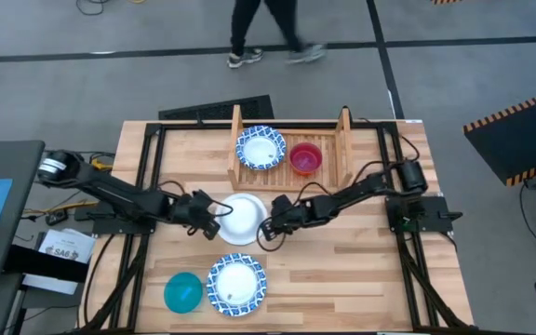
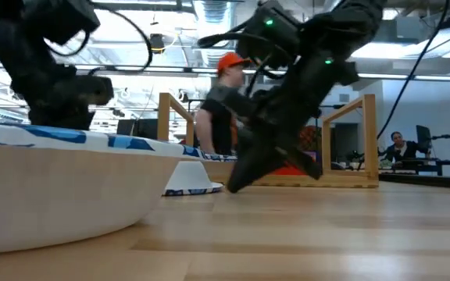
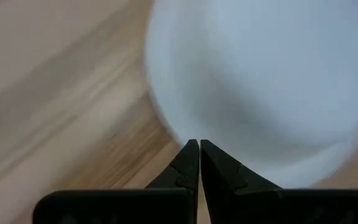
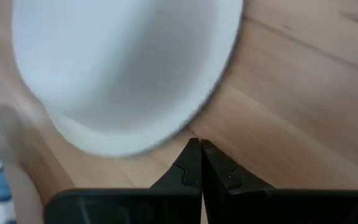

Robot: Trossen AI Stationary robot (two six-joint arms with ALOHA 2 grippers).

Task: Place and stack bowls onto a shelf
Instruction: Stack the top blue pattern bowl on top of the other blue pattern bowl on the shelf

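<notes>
We're looking down at the counter, and both arms are reaching toward the middle of the frame, where an upside-down white bowl is sitting with its plain underside showing. The left end effector is coming in from the left edge of that bowl and the right end effector from its right edge. In both wrist shots the fingers are pressed together into a narrow point with nothing between them, right at the rim of the flipped bowl. Whether the tips are actually touching the rim is hard to say, since the shots are a bit smeared.

The wooden shelf is sitting at the upper middle of the frame. It's holding one blue-rimmed bowl on its left side and a smaller reddish bowl just beside it on the right.

Down at the lower middle of the frame, another blue-rimmed bowl is resting upright on the counter, with the teal bowl just to its left.

A person is walking along the floor at the top of the frame.
</notes>
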